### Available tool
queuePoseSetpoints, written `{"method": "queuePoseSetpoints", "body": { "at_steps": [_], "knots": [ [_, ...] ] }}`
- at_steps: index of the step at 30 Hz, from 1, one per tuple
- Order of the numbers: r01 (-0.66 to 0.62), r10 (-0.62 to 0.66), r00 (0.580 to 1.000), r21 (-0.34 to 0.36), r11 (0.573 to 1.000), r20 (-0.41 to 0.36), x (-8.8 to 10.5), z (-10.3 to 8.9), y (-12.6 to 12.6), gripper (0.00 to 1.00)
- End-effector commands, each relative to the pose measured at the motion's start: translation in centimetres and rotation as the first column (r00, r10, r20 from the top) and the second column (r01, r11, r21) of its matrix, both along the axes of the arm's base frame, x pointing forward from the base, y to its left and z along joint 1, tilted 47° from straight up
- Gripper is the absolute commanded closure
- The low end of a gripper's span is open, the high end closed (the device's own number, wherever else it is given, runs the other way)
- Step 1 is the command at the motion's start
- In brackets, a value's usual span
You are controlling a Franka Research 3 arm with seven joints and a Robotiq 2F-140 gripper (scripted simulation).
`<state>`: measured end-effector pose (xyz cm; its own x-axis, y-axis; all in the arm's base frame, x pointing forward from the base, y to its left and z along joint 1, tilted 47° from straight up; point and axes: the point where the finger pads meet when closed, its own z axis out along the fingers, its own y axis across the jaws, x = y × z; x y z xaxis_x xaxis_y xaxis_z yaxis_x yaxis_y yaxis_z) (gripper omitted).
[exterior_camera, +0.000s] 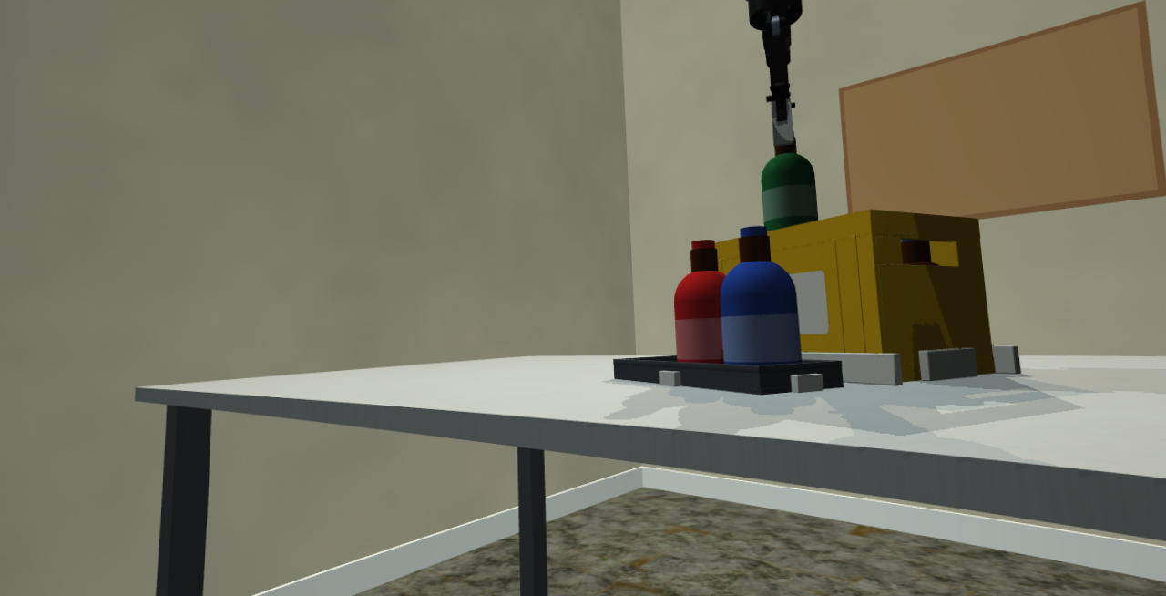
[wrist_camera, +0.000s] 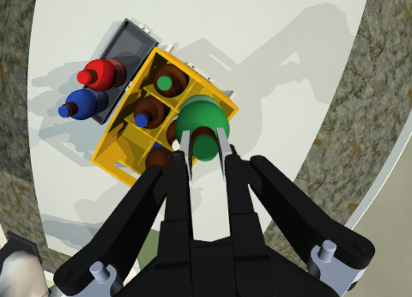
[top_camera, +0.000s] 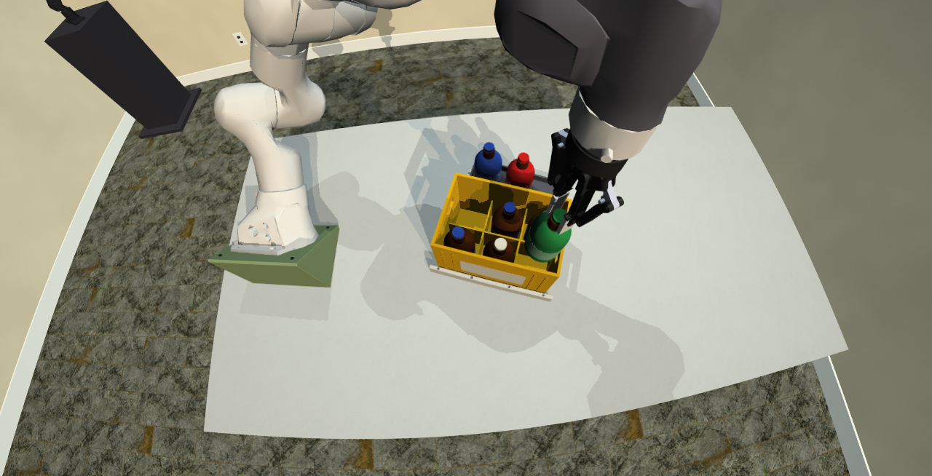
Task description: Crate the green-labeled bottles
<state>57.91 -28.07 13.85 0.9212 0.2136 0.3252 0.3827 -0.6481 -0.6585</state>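
Note:
My gripper (top_camera: 561, 215) (exterior_camera: 784, 135) (wrist_camera: 203, 140) is shut on the neck of the green-labeled bottle (top_camera: 544, 242) (exterior_camera: 788, 184) (wrist_camera: 201, 114). It holds the bottle upright over the right end of the yellow crate (top_camera: 495, 271) (exterior_camera: 921, 306) (wrist_camera: 117, 139). The crate's wall hides the bottle's foot in the exterior view. Brown bottles stand in the crate: two with blue caps (top_camera: 458, 233) (top_camera: 509, 209), one with a white cap (top_camera: 500, 244) and one with a green cap (wrist_camera: 165, 83). The cells at the crate's left back show no bottle. A red bottle (top_camera: 520, 170) (exterior_camera: 699, 306) (wrist_camera: 103, 74) and a blue bottle (top_camera: 488, 161) (exterior_camera: 760, 306) (wrist_camera: 82, 104) stand upright on the dark tray (exterior_camera: 733, 376) (wrist_camera: 129, 42) behind the crate.
The arm's base (top_camera: 273, 232) stands on a green mount at the table's left. A black box (top_camera: 124, 69) stands on the floor at the back left. Small grey blocks (exterior_camera: 949, 362) lie along the crate's foot. A brown board (exterior_camera: 1002, 111) hangs on the wall.

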Motion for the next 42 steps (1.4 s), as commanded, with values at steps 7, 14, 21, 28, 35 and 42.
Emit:
{"method": "queuePoseSetpoints", "body": {
  "at_steps": [7,14,21,28,35,42],
  "knots": [
    [0.007,-0.007,1.000,-0.012,1.000,0.005,-0.20,0.16,-0.89,1.00],
    [0.007,-0.007,1.000,-0.012,1.000,0.005,-0.20,0.16,-0.89,1.00],
    [0.007,-0.007,1.000,-0.012,1.000,0.005,-0.19,0.13,-0.86,1.00],
    [0.007,-0.007,1.000,-0.012,1.000,0.005,-0.19,0.01,-0.74,1.00],
    [0.007,-0.007,1.000,-0.012,1.000,0.005,-0.18,-0.33,-0.41,1.00],
    [0.007,-0.007,1.000,-0.012,1.000,0.005,-0.16,-0.68,-0.06,1.00]
  ]
}}
